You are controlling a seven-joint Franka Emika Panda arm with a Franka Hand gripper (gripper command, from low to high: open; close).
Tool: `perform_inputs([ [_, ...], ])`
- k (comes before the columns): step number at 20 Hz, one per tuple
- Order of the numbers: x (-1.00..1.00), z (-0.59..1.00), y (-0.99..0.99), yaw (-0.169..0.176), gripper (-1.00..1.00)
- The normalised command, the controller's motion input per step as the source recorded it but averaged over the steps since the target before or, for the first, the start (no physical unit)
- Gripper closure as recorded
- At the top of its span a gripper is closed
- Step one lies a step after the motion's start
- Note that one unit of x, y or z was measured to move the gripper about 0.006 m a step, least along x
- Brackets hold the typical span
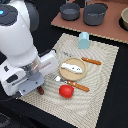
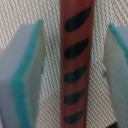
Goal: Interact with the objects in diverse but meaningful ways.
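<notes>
A dark reddish-brown sausage stick (image 2: 76, 60) with black grill marks lies on the woven placemat (image 2: 50, 50). My gripper (image 2: 74, 65) is open and straddles it, with a gap on each side between the stick and the teal-edged pads (image 2: 25, 75). In the exterior view the gripper (image 1: 37, 86) is low over the mat's near left part, and only the stick's end (image 1: 41, 91) shows. The red tomato (image 1: 65, 90) sits just to the exterior view's right of it. The white oblong piece (image 1: 72, 68) lies on a round wooden plate (image 1: 80, 74). The small carton (image 1: 84, 40) stands at the mat's far edge.
Two grey pots (image 1: 70, 11) (image 1: 95, 13) stand on a brown board at the back. A bowl (image 1: 124, 19) is at the far right. A wooden-handled knife (image 1: 91, 61) and fork (image 1: 77, 86) lie beside the plate. The arm's white body (image 1: 20, 35) fills the left.
</notes>
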Motion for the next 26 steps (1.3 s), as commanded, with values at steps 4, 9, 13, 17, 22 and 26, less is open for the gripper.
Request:
perform_inputs([
  [4, 0.18, 0.95, -0.02, -0.02, -1.0],
  [9, 0.09, 1.0, 0.0, -0.006, -1.0],
  [13, 0.15, 1.0, 0.09, -0.003, -1.0],
  [17, 0.71, 0.95, 0.62, 0.0, -1.0],
  [22, 0.74, 0.56, 0.68, 0.0, -1.0],
  [26, 0.78, 0.38, 0.65, 0.0, -1.0],
])
